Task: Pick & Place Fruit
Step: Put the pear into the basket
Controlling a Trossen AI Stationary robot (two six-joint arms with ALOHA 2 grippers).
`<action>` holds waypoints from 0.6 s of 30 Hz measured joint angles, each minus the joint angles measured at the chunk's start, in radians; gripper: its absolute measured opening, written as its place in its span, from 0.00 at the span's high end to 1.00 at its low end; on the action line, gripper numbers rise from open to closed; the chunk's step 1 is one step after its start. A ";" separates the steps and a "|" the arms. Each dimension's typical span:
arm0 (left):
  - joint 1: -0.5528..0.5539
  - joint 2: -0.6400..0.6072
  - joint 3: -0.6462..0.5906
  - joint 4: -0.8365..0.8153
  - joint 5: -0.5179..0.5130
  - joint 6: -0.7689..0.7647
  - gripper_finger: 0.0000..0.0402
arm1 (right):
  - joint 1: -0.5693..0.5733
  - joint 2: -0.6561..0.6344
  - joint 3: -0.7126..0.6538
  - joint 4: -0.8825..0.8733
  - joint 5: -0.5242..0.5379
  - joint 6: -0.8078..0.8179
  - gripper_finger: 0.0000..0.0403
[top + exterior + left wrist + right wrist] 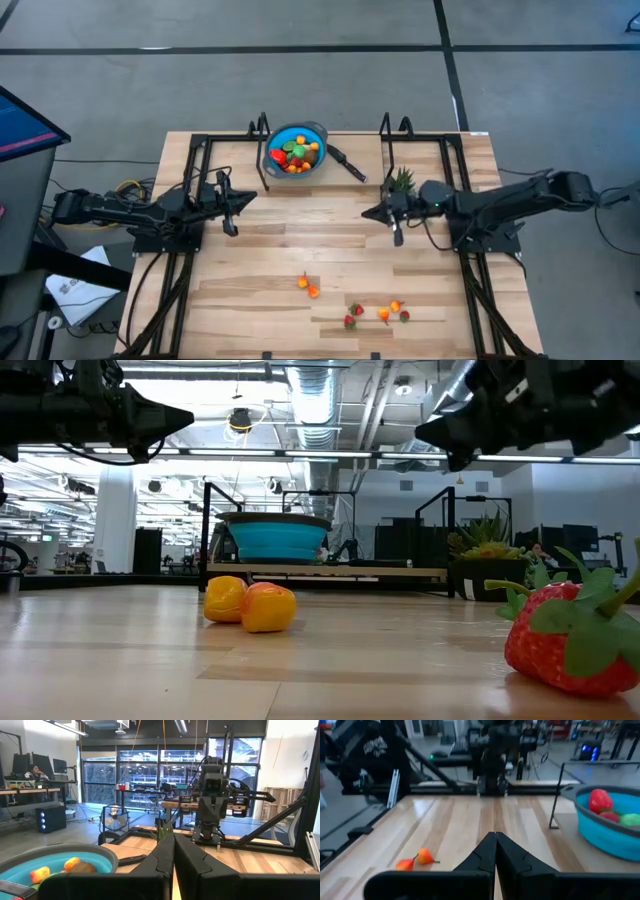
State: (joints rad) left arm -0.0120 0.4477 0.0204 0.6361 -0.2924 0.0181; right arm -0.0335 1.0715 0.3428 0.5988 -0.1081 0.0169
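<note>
Several small toy fruits lie loose on the near half of the wooden table: two orange pieces [308, 287] [250, 604] [416, 859], and farther right a cluster of strawberries and orange pieces [378, 314], one strawberry [565, 640] close to the low camera. More fruit [294, 154] [600, 800] fills the blue bowl [277, 139] [95, 856] at the far middle. My left gripper [250, 197] [173, 851] hovers shut at mid-left, level, empty. My right gripper [367, 213] [496, 845] hovers shut at mid-right, facing it, empty.
A spiky green plant-like thing [403, 180] [487, 532] stands just behind my right gripper. A black knife beside the bowl points toward the table's right. Black frame rails [190, 150] run along both sides and the far edge. Bare wood lies between the grippers.
</note>
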 joint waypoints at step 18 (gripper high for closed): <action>0.000 0.000 0.000 0.012 -0.005 -0.038 0.99 | -0.259 -0.439 -0.112 -0.343 -0.180 -0.052 1.00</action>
State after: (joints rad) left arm -0.0118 0.4480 0.0200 0.6483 -0.2974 -0.0197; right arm -0.2920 0.6328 0.2310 0.2560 -0.2886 -0.0353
